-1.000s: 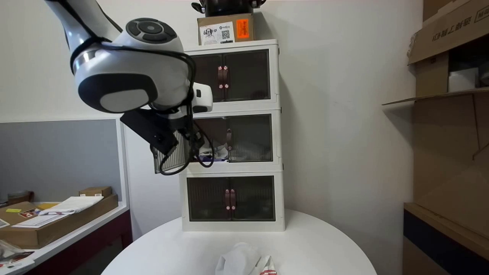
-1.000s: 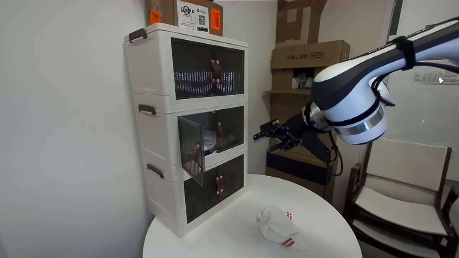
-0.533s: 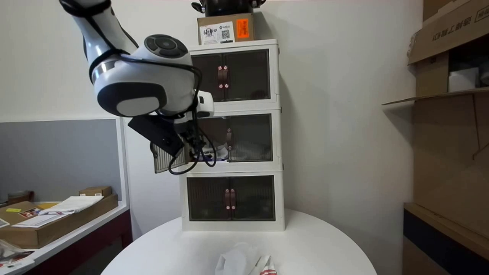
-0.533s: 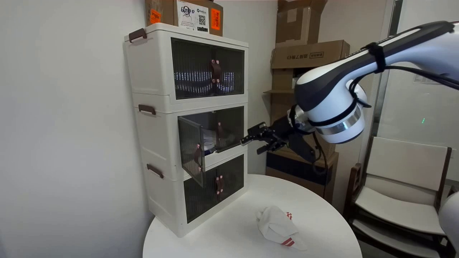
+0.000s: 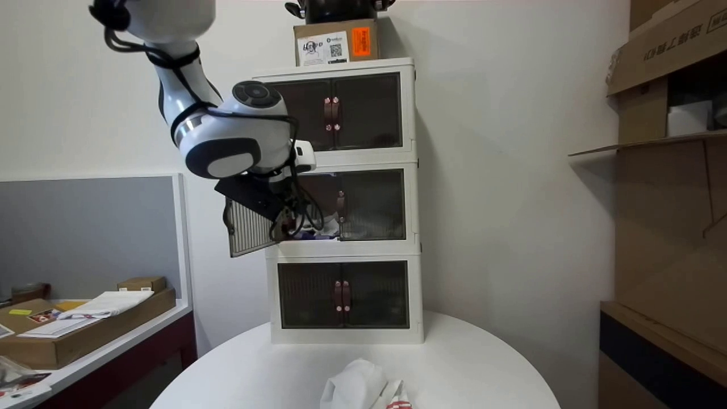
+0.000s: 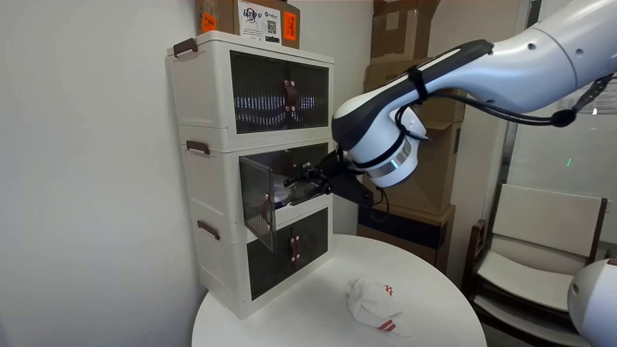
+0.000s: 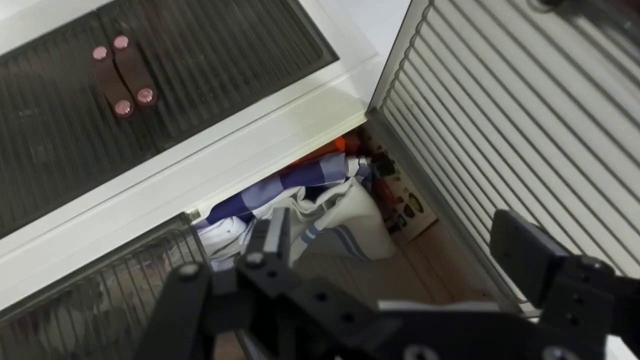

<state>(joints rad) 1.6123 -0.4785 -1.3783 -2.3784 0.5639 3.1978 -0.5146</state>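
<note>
My gripper point(image 7: 395, 230) is open and empty, its fingers spread. In an exterior view the gripper point(image 6: 293, 190) is at the front of the middle compartment of a white cabinet point(image 6: 200, 183). The left door point(image 7: 500, 100) of that compartment stands swung open; it also shows in an exterior view point(image 6: 258, 202). The right door point(image 5: 372, 204) is shut. Inside lie a crumpled white cloth point(image 7: 360, 220) with blue stripes, a blue-purple checked item point(image 7: 280, 187) and a printed card or packet point(image 7: 410, 205). Contact with the cloth or door is not seen.
A white cloth point(image 6: 373, 303) with red stripes lies on the round white table point(image 6: 289, 332) before the cabinet. A cardboard box point(image 5: 335, 42) sits on top of the cabinet. Large cartons point(image 6: 409, 168) and chairs point(image 6: 540, 274) stand beside. A desk with boxes point(image 5: 102, 335) shows too.
The arm has moved forward toward the cabinet, and the gripper has come from in front of it to the opening of the middle compartment. The doors and the table cloth have not moved.
</note>
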